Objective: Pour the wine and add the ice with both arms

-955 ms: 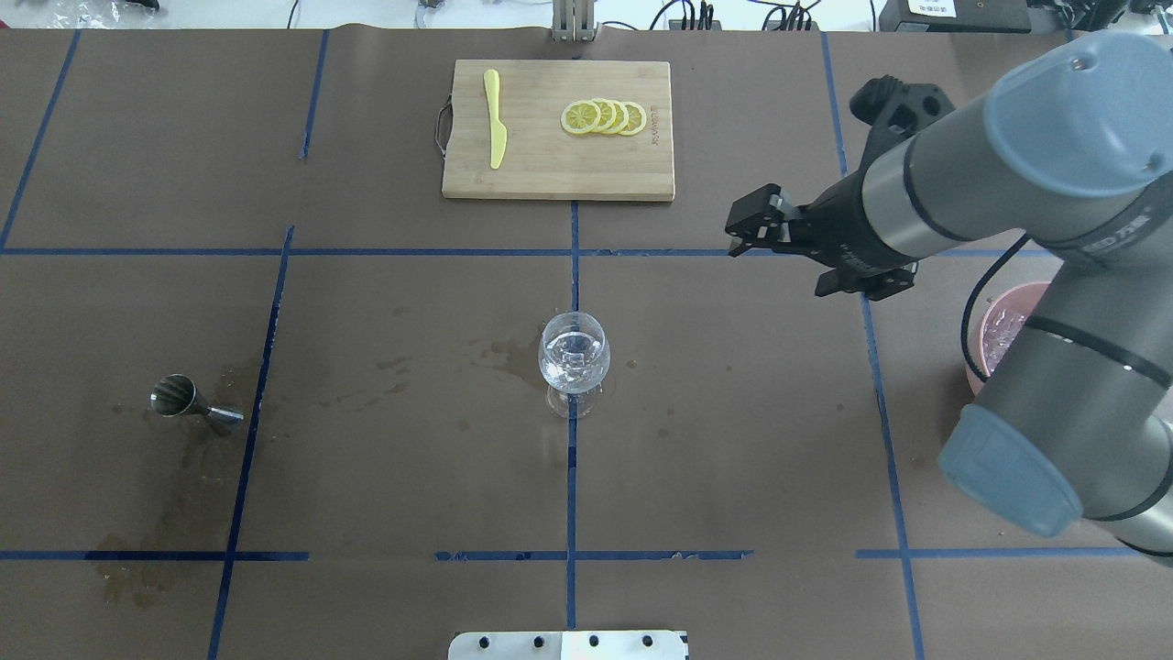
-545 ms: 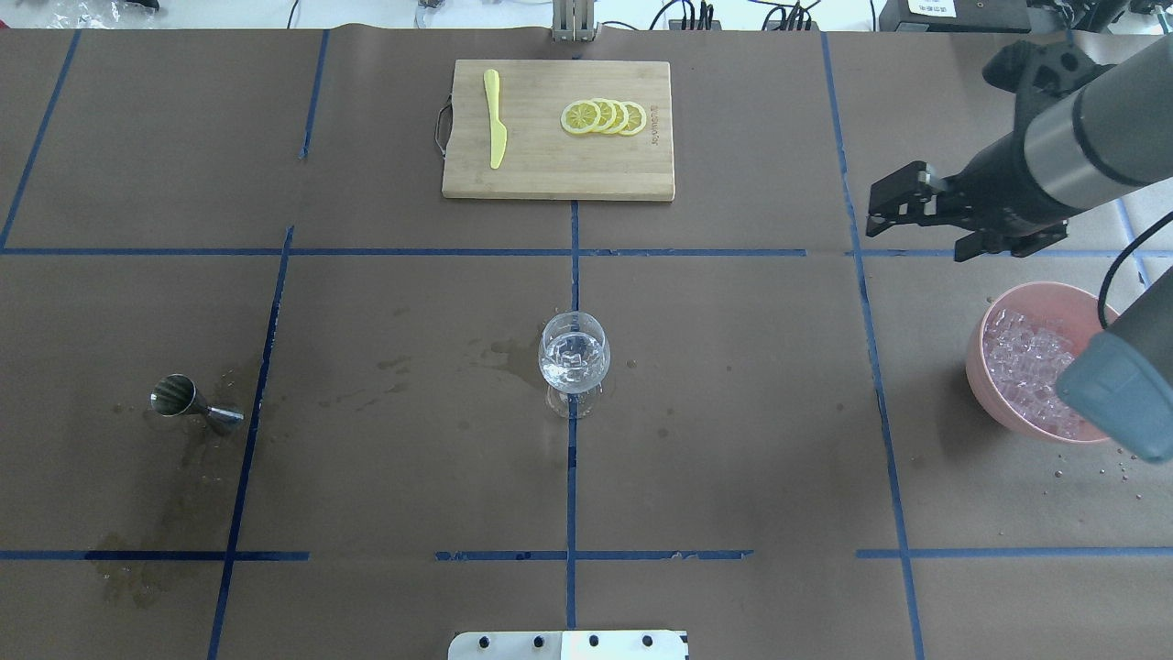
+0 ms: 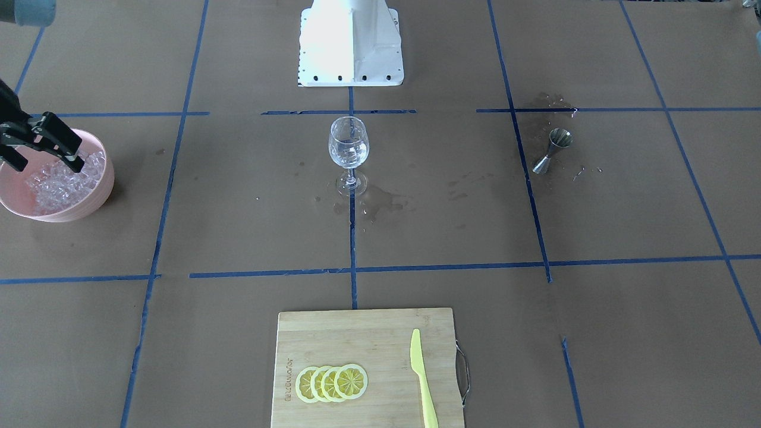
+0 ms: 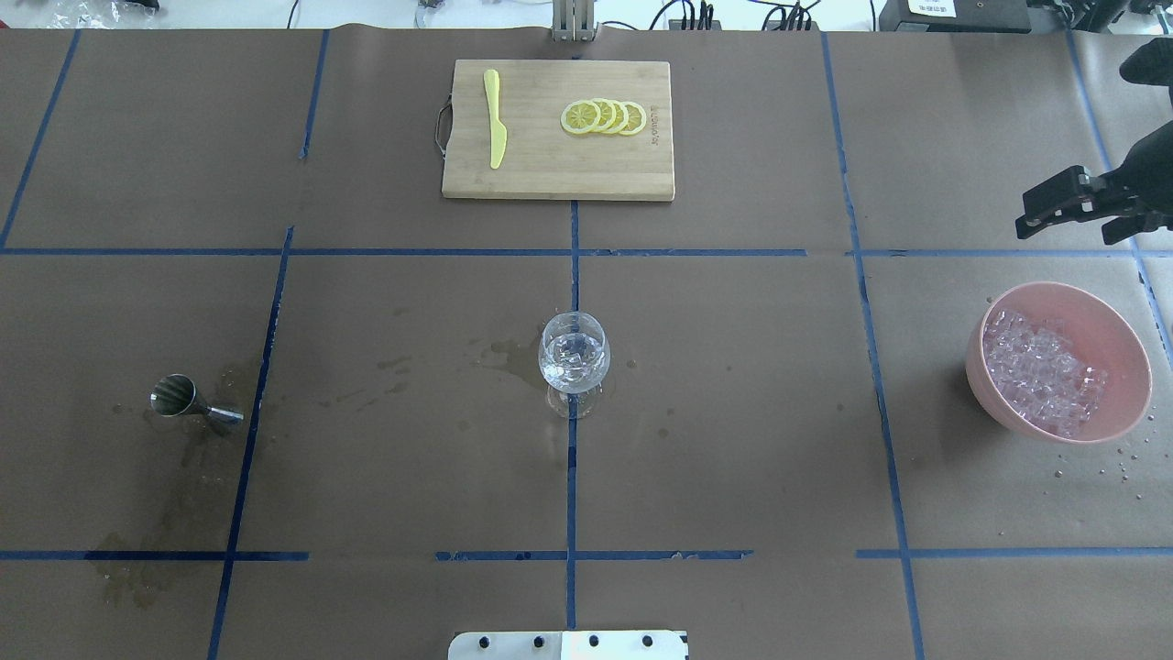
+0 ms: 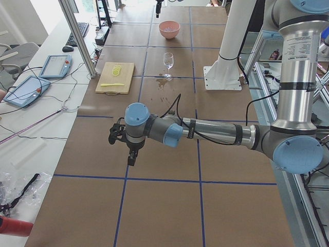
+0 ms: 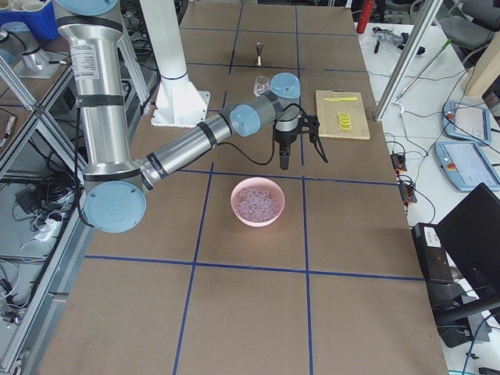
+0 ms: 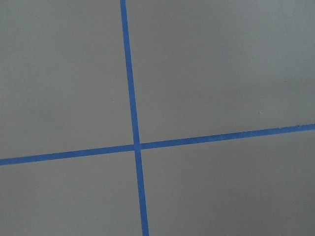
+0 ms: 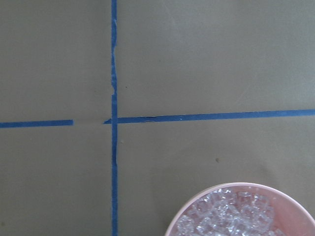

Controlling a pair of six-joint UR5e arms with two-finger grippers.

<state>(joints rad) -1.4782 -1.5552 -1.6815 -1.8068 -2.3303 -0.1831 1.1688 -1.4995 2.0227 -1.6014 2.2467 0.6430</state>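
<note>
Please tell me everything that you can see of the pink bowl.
The pink bowl is round and looks like plastic. It stands upright on the brown table cover, at the robot's right side. Inside, a heap of small clear ice cubes fills the lower part. Droplets lie beside it. The right hand, open, hangs nearby and does not touch it.

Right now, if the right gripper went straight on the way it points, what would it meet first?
Probably bare table cover. The right gripper points straight down near the tape crossing, just past the pink bowl of ice, not over it, though depth is unclear.
</note>
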